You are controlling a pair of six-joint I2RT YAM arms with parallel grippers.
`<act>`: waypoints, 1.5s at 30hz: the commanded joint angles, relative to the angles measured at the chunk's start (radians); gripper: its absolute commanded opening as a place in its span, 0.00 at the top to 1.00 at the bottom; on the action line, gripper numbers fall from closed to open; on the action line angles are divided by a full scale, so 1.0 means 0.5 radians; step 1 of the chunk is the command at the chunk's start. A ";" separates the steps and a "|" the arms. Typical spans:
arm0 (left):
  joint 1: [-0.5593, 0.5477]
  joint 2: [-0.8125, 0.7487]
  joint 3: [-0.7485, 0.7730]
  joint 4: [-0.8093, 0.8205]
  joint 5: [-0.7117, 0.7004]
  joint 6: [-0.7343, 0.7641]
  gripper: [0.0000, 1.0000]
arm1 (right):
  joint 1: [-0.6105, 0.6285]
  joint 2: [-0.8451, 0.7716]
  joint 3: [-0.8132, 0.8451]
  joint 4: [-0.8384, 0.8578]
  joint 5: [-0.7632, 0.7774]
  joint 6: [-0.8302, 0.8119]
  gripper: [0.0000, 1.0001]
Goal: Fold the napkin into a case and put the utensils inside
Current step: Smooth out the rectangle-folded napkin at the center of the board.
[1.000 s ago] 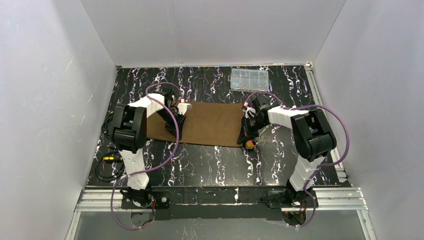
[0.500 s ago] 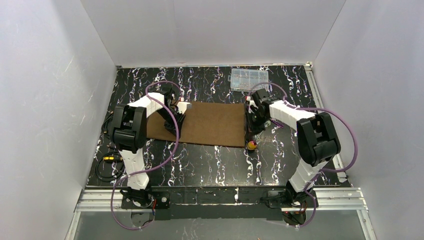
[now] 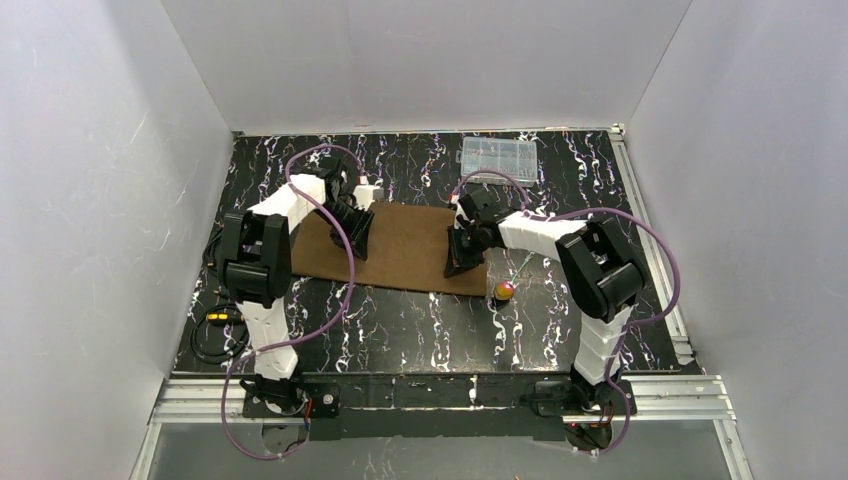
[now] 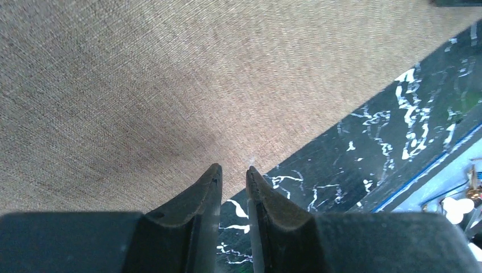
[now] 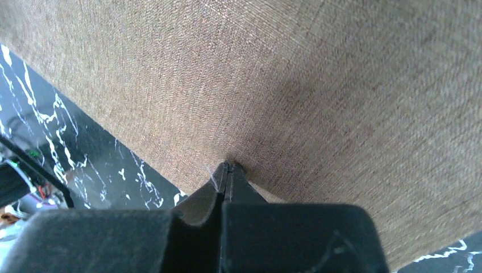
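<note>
So from where I'm standing the brown napkin (image 3: 410,250) lies spread out in the middle of the black marbled table (image 3: 420,330), with both arms leaning in over it, one toward each end. The right gripper (image 5: 226,165) is squeezed completely shut right at the cloth's edge. In its own camera the fabric fills most of the frame, with a bit of table at lower left. I reckon it has a pinch of the napkin, the sort of hold you'd want for pulling that side over into a fold. The left gripper (image 4: 233,169) is a different story: its jaws stand only a sliver apart at the napkin's border, bottom centre of its view. I can see table through the gap, so nothing's in it. Whether it's lining up a nip there, I can't tell. One utensil (image 3: 503,290), the one with the orange-gold head, sits on the table just off the napkin's lower right corner, thin handle angled up and to the right. It's out of the fold's way, I suppose. The purple one I can't find anywhere. A clear plastic box (image 3: 498,158) is parked near the upper middle of the overhead view, well apart from the cloth. No case yet, and nothing tucked in.
</note>
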 commanded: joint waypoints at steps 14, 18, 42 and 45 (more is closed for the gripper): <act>-0.093 -0.048 -0.104 -0.041 -0.140 0.033 0.81 | -0.080 -0.029 -0.257 0.173 0.021 0.044 0.99; 0.006 -0.037 -0.154 -0.031 -0.255 0.117 0.81 | -0.092 -0.052 -0.320 0.189 0.010 0.026 0.99; 0.612 -0.162 -0.255 0.043 -0.813 0.574 0.84 | -0.095 -0.053 -0.280 0.163 0.042 0.009 0.99; 0.659 -0.204 -0.243 0.054 -0.886 0.629 0.84 | -0.096 -0.054 -0.270 0.155 0.047 0.011 0.99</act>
